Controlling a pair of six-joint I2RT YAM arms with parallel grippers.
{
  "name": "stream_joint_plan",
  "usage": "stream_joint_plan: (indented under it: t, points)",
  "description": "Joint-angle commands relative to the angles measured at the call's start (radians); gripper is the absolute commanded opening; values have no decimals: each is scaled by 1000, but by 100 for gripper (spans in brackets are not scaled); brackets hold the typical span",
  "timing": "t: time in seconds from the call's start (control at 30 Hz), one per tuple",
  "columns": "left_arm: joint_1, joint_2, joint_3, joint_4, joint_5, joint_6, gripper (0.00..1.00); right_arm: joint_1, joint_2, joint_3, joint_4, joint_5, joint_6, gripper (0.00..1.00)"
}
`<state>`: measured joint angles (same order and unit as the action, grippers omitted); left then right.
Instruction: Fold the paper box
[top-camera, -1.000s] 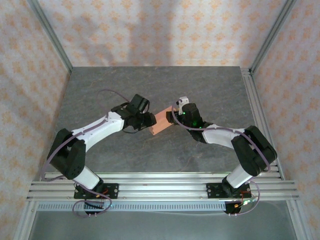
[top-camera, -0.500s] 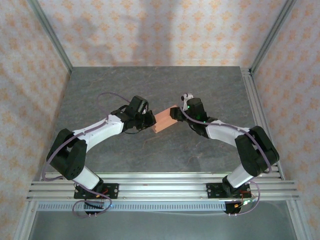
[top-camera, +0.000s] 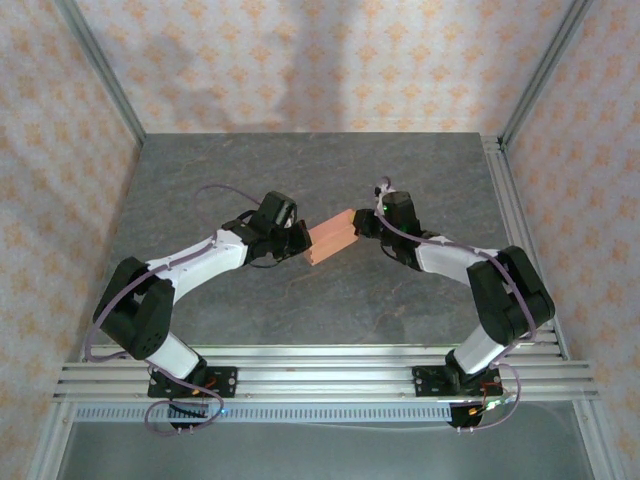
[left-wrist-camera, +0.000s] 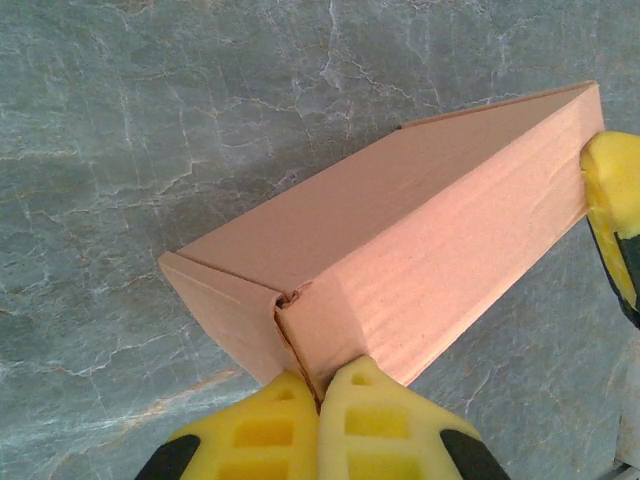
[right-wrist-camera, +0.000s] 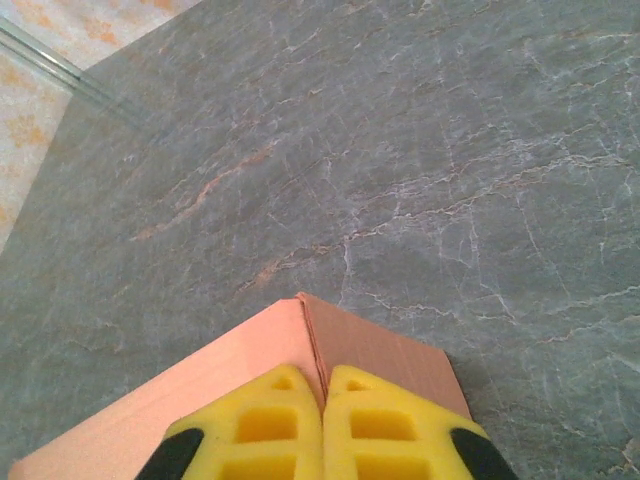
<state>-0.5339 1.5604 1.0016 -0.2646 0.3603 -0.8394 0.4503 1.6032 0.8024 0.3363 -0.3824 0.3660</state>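
The paper box (top-camera: 332, 236) is a closed salmon-orange card box lying slantwise at the middle of the table. My left gripper (top-camera: 303, 241) is shut, and its yellow fingertips (left-wrist-camera: 285, 405) press against the box's near-left corner (left-wrist-camera: 290, 300). My right gripper (top-camera: 359, 222) is also shut, its fingertips (right-wrist-camera: 375, 400) set against the opposite, far-right corner (right-wrist-camera: 305, 305). The box (left-wrist-camera: 420, 230) spans the gap between the two grippers. One yellow finger (left-wrist-camera: 612, 200) of the right gripper touches its far end. Whether the box rests on the table or is lifted, I cannot tell.
The table (top-camera: 300, 170) is dark grey marbled stone. Patterned walls close the back and both sides, with a metal rail (top-camera: 515, 215) along the right edge and aluminium rails (top-camera: 320, 375) at the near edge by the arm bases.
Both grippers have shut. The right gripper moved toward the back right and is now at the box's far corner. The box shifted slightly toward the back, now held end to end.
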Motion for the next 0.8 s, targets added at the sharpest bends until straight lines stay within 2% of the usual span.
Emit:
stream_joint_plan:
  t: [0.0,0.07,0.1,0.17,0.2,0.23,0.27,0.3,0.37,0.4,0.47,0.53,0.63,0.7,0.77]
  points:
    - [-1,91,-49,-142,-24,22,0,35,11,-7,-57,-92,12,0]
    - [-2,86,-52,-139,-24,21,0,33,3,3,-58,-97,13,0]
    - [-1,81,-53,-139,-22,20,0,33,-1,9,-59,-97,14,3]
    - [-1,71,-52,-139,-21,23,8,35,-5,18,-57,-98,16,26]
    - [-2,66,-50,-140,-21,25,14,33,-4,21,-54,-99,16,33]
    - [-1,62,-48,-140,-20,26,18,33,0,24,-54,-101,14,34]
    - [-1,58,-46,-141,-19,27,23,33,5,25,-53,-105,9,34]
    - [-1,54,-44,-140,-18,29,24,33,12,23,-51,-107,8,30]
    - [-1,46,-42,-139,-17,30,20,33,20,15,-47,-99,11,6]
    - [-1,40,-41,-140,-20,32,15,33,19,9,-40,-99,15,0]
    - [-2,26,-38,-139,-22,38,8,33,10,1,-28,-95,21,0]
    - [-1,10,-28,-144,-27,50,6,33,-7,1,-31,-87,17,2]
    - [-1,-9,7,-177,-52,80,9,33,-31,8,-40,-67,2,29]
    - [-1,-24,33,-188,-60,103,27,33,-42,12,-42,-55,-3,40]
    - [-1,-43,66,-192,-63,145,50,33,-54,11,-36,-35,-3,54]
